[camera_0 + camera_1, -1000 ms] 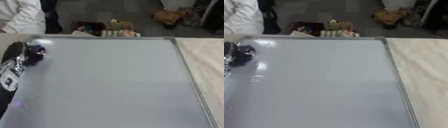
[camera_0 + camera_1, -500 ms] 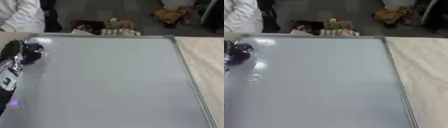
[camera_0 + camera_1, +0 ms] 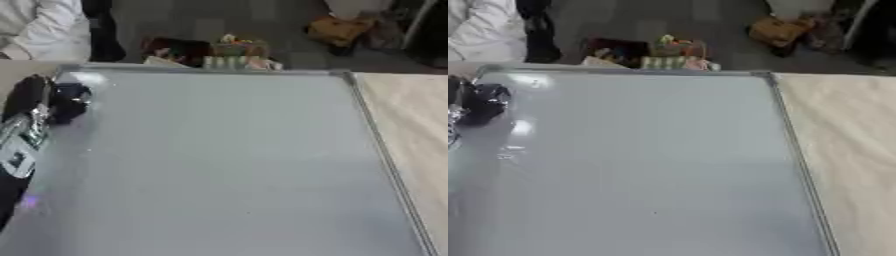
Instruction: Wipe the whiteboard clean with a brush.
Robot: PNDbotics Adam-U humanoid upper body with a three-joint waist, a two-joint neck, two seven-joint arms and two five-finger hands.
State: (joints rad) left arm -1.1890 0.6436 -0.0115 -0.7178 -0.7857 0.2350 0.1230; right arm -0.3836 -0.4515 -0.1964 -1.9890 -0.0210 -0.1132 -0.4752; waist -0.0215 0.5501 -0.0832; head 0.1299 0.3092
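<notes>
Left eye view shows 1 whiteboard (image 3: 227, 165) lying flat on the counter (image 3: 411, 115), filling most of the frame from the upper left corner down to the bottom edge, with a thin metal rim along its top and right sides. Its grey surface looks bare apart from soft glare patches near the upper left corner. At the left edge of the frame, 1 robot hand, the left hand (image 3: 26, 112), comes in over the board's left border. Just beside its upper end sits 1 dark, rounded object, apparently the brush (image 3: 68, 102), resting on the board near the upper left corner. Whether the fingers are wrapped round the brush or merely lie against it cannot be told, since the dark shapes merge. The right hand shows in neither view. Pale wood-grain counter lies bare to the right of the board. Beyond the far edge, at the top of the frame, 1 person's white sleeve (image 3: 44, 27) shows in the upper left corner.
</notes>
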